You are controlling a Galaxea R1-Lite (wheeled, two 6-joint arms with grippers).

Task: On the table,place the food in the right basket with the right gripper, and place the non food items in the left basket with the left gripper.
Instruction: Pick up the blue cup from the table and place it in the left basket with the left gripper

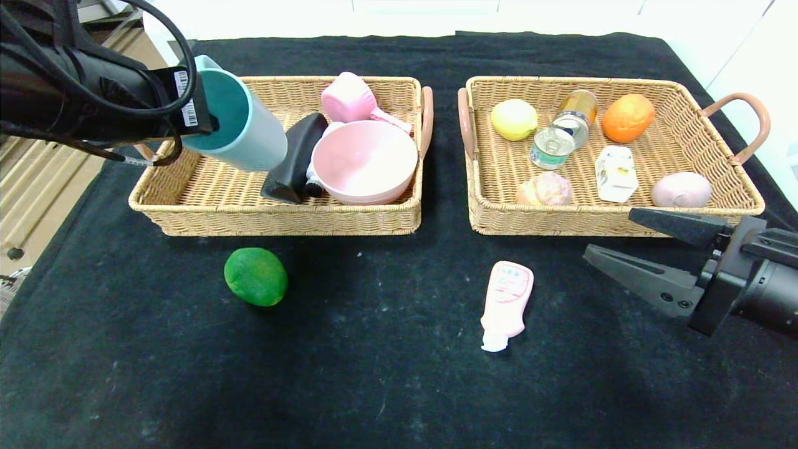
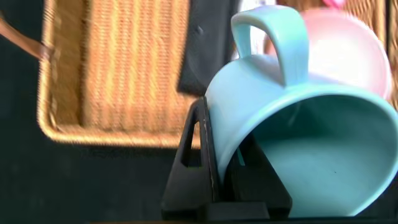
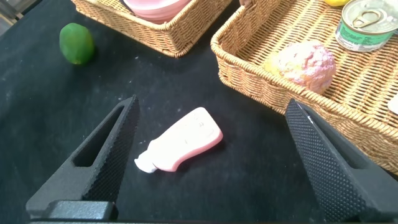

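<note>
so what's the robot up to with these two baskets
It is sorting things off the table. The left gripper is shut on the rim of a light blue mug, holding it tilted over the left basket, which already holds a pink bowl. The right gripper hangs open by the near edge of the right basket, which has food in it. A green fruit and a pink squeeze bottle lie on the cloth.

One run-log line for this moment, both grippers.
left gripper: shut on light blue mug, above left basket | right gripper: open, empty | green fruit, pink bottle: on table
</note>
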